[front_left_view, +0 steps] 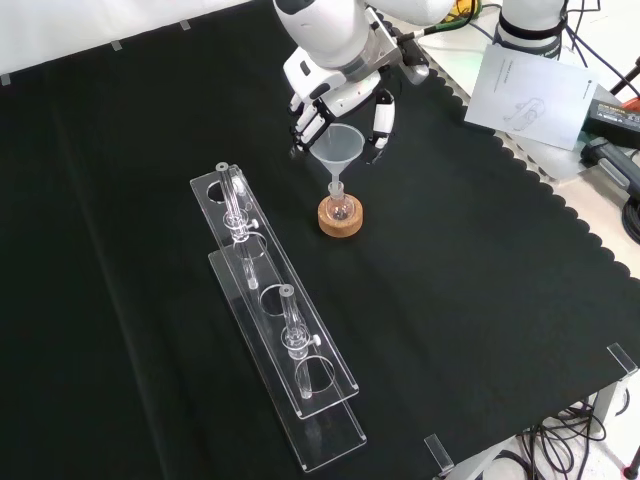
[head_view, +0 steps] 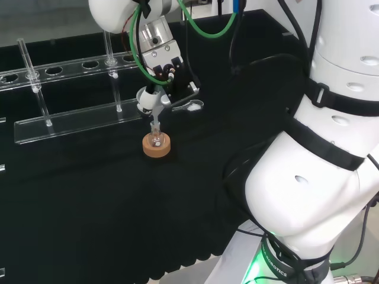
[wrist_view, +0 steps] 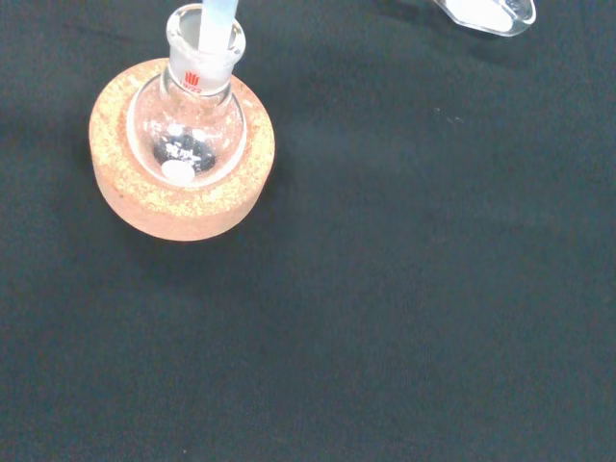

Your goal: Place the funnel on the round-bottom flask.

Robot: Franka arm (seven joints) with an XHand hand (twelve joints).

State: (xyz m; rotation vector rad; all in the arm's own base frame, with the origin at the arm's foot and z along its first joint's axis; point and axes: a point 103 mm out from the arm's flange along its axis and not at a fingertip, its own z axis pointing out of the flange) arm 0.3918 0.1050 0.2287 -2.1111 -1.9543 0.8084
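A small round-bottom flask point(front_left_view: 340, 208) sits in a cork ring point(front_left_view: 340, 220) near the middle of the cloth. The clear funnel point(front_left_view: 337, 148) stands over it, its stem point(wrist_view: 217, 19) inside the flask's neck point(wrist_view: 204, 43). In the front view the hand point(front_left_view: 340, 85) comes down from the top, and its fingers point(front_left_view: 305, 125) curl down on both sides of the funnel's cone. From the head view the hand point(head_view: 163, 62) is right above the funnel point(head_view: 148, 99), the flask point(head_view: 156, 141) and the cork ring point(head_view: 156, 148). The flask point(wrist_view: 188, 135) has a small white speck at its bottom.
One long clear two-level rack with two glass tubes point(front_left_view: 232, 200) lies left of the flask in the front view, and at the back left in the head view point(head_view: 71, 121). Papers point(front_left_view: 530, 90) and cables lie past the cloth's scalloped right edge.
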